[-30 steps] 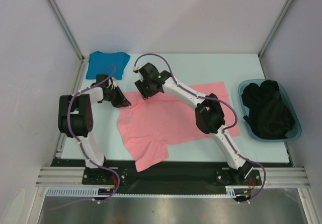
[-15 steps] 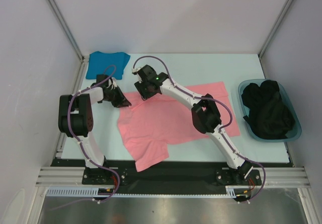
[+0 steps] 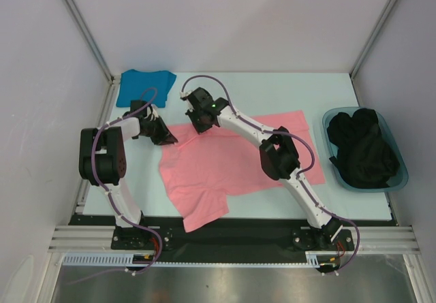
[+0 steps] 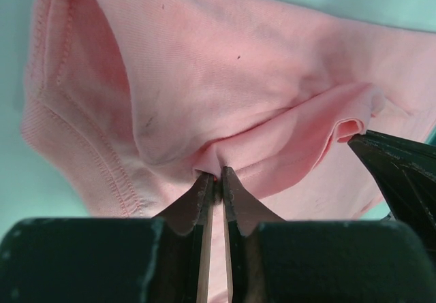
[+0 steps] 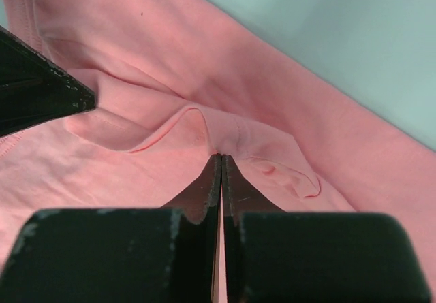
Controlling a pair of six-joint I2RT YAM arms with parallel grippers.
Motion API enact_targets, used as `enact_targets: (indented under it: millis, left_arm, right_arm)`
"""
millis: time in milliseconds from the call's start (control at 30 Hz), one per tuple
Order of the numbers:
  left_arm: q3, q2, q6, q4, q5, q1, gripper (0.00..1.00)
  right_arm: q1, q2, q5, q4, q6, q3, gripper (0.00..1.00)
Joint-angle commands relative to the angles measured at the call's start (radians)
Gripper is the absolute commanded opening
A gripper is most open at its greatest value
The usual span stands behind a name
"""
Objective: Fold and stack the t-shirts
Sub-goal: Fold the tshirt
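From above both pinch points show; left gripper and right gripper each clamp a fold of the pink t-shirt spread on the table; both reach its far-left edge

Bare surface lies open across the upper centre and upper right of the top view. The pink t-shirt covers the middle, with the right arm slanting over it. The left tool and right tool, both pinched onto its upper-left edge, leave only a narrow gap between them. The blue t-shirt fills the upper-left corner. The tub of dark clothes blocks the right edge.
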Motion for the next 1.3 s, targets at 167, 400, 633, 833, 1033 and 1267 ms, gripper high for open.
enact_targets:
  millis: [167,400,633,833,1033,1267]
  left_arm:
    - [-0.004,-0.045,0.014,-0.01,0.0,0.0,0.14]
    - [-0.047,-0.111,0.017,-0.056,0.016,-0.007,0.14]
    - [-0.122,-0.169,0.013,-0.064,0.028,-0.03,0.15]
    - [-0.176,-0.217,0.019,-0.076,0.017,-0.033,0.17]
    - [-0.193,-0.228,0.026,-0.087,0.01,-0.033,0.17]
    - [-0.212,-0.244,0.034,-0.098,0.001,-0.033,0.17]
  right_arm:
    - [-0.002,-0.128,0.009,-0.033,0.003,-0.076,0.0]
    - [0.003,-0.22,-0.025,-0.059,0.02,-0.159,0.0]
    - [0.009,-0.286,-0.08,-0.054,0.017,-0.282,0.0]
    - [0.024,-0.331,-0.131,-0.016,0.032,-0.404,0.0]
    - [0.036,-0.352,-0.149,0.004,0.05,-0.478,0.0]
    - [0.038,-0.367,-0.148,0.019,0.057,-0.521,0.0]
